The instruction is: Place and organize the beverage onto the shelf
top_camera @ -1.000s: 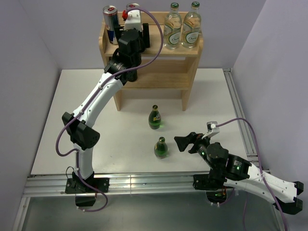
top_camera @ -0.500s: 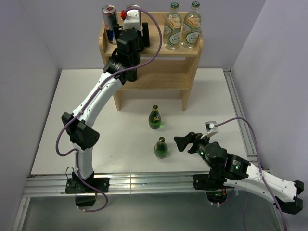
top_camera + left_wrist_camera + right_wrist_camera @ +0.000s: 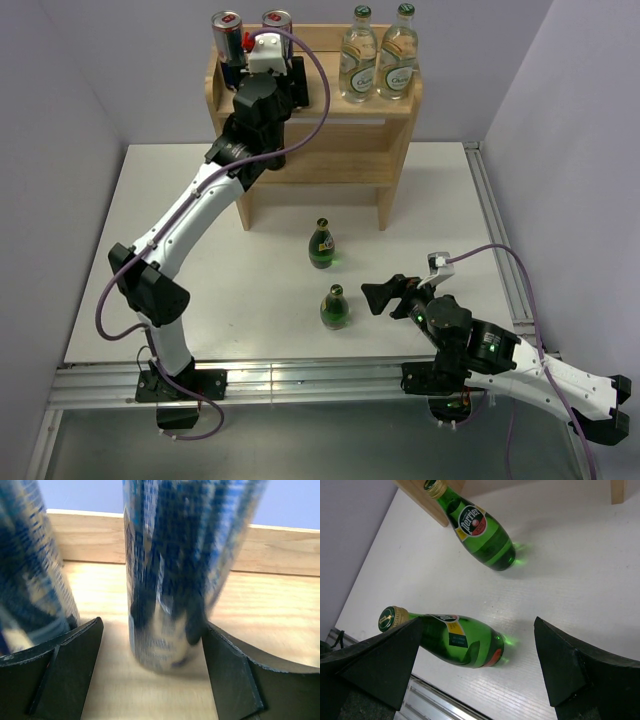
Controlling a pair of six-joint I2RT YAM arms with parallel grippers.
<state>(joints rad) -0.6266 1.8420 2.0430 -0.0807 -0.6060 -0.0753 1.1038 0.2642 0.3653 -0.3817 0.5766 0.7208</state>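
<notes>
Two to go: far green bottle (image 3: 321, 245) and near green bottle (image 3: 335, 308) stand on the worktop (image 3: 440, 200), just beside the right tool (image 3: 388, 293), which is spread and empty. Clear bottles (image 3: 360, 62) and cans (image 3: 227, 35) sit on top of the shelf (image 3: 400, 105). Left tool (image 3: 152, 645) is spread around one can, with a gap showing. Green glass is likely slick, bottom-heavy and breakable, so grip the belly, not the neck.

Two silver-and-blue cans (image 3: 228, 30), two clear glass bottles (image 3: 359, 60), two green bottles (image 3: 321, 245), one wooden shelf (image 3: 330, 135), two arms (image 3: 190, 220).
</notes>
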